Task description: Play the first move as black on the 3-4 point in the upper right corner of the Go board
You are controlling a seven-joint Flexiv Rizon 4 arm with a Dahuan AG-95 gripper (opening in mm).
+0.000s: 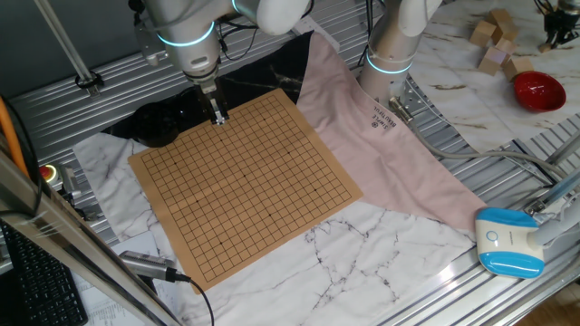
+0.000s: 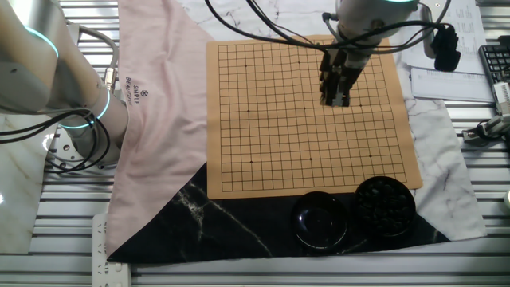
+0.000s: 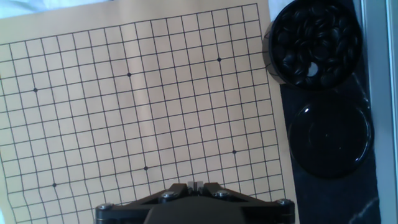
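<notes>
Pincer tips, apparently pressed together, hang over the board; whether they pinch a stone I cannot tell. No stone lies on the board, flat on the table; beside it the bowl of black stones.

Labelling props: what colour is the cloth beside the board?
Pale pink cloth, clearest in the other fixed view.

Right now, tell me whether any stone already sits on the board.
No. In the hand view the board shows only bare grid lines and dots.
</notes>
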